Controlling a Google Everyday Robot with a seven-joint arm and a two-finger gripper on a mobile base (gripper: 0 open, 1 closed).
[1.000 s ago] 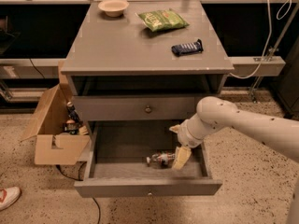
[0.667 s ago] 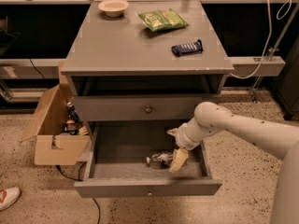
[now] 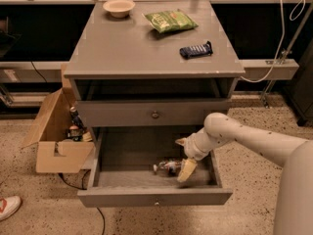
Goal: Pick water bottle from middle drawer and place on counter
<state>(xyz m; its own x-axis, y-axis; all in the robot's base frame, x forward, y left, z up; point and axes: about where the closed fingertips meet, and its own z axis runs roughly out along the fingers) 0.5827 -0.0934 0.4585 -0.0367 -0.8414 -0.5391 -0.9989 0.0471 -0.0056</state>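
Grey middle drawer (image 3: 154, 198) sitting open low in the frame, water bottle (image 3: 165, 167) lying on its floor near the front, gripper (image 3: 184, 156) hanging just right of it, fingers spread apart

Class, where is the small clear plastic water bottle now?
Camera view: the water bottle lies sideways in the open grey middle drawer, right of centre, with the robot's tool at its right end.

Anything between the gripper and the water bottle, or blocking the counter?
Nothing visible. The gripper is in the open middle drawer, right beside the water bottle. The counter carries a bowl, green chip bag and dark snack bar, with bare surface in front.
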